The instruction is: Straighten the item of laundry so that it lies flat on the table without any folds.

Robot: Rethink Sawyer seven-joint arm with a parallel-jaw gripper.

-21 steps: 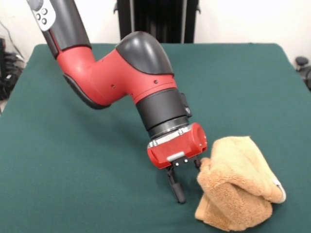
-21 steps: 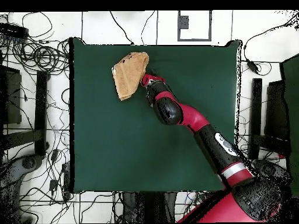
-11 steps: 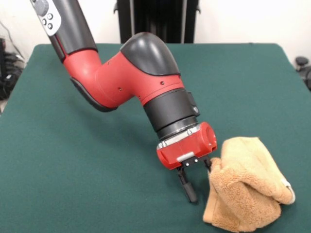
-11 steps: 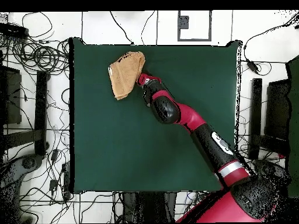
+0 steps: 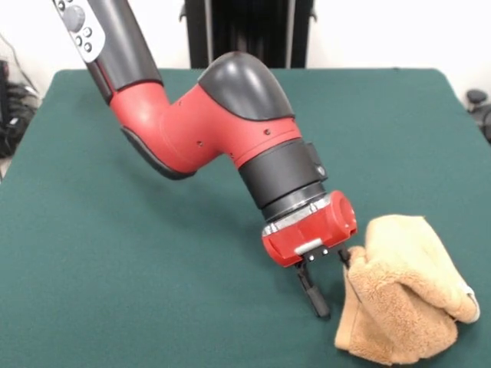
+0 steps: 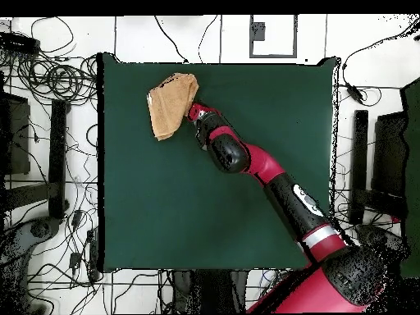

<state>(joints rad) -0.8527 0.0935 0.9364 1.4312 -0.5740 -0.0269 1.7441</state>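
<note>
The item of laundry is a tan-orange towel, bunched and folded over itself near the front right corner of the green table. A small white tag shows at its right end. My gripper is low over the table at the towel's left side, open. One black finger stands free on the left. The other is pressed against the towel's edge and partly hidden by it. In the overhead view the towel lies near the table's upper left, with the gripper at its right edge.
The towel lies close to the table's front edge in the front view. Cables and dark stands ring the table on the floor. A black column rises behind the table's far edge.
The gripper has slid right in the front view, and the towel has moved along with it, staying bunched. The fingers stay spread.
</note>
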